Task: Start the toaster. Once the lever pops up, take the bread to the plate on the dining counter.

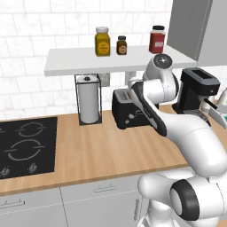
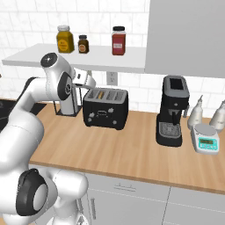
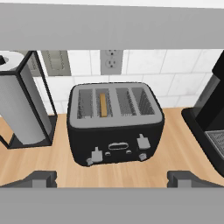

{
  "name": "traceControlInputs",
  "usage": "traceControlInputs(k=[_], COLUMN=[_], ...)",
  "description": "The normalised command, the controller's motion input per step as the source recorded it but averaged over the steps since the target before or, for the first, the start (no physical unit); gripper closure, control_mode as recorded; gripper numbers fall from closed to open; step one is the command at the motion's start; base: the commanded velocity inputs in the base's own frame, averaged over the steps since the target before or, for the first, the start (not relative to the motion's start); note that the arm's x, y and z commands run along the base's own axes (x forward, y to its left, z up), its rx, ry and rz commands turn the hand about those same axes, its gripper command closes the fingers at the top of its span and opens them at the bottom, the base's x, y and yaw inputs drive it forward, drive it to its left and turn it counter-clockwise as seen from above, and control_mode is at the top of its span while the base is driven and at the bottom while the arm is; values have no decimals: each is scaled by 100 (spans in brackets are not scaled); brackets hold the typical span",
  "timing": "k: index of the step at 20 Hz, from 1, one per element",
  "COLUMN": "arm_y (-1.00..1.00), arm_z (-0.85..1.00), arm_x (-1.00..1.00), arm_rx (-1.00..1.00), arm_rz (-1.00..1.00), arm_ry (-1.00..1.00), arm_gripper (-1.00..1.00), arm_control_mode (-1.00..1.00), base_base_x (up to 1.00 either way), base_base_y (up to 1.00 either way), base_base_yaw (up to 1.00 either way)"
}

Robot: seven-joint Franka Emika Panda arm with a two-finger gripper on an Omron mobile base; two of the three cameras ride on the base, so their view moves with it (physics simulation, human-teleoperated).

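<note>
Dark fingertips of the gripper (image 3: pixel 112 178) stand wide apart, holding nothing, above the wooden worktop (image 3: pixel 131 173); beyond them, the black toaster (image 3: pixel 114 122) with the bread (image 3: pixel 103 105) upright in its second slot from the left; paper-towel roll (image 3: pixel 19 107) left, coffee machine (image 3: pixel 214 118) right

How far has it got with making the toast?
Barely begun, it seems. The bread sits in a slot of the toaster, and nothing in these views shows it has been started. Right now the open gripper hangs in front of the toaster, touching nothing. Left: press a lever, wait for it to pop, then carry the bread to the plate.
</note>
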Motion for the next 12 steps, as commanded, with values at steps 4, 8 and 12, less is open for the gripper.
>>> traceControlInputs(k=[4,8,12], arm_y=[0,0,0], arm_z=[0,0,0], arm_x=[0,0,0], arm_rx=[0,0,0], arm_rz=[0,0,0], arm_ry=[0,0,0], arm_gripper=[-100,-100,-100], arm_control_mode=[-100,-100,-100], base_base_x=[0,0,0], base_base_y=[0,0,0], base_base_yaw=[0,0,0])
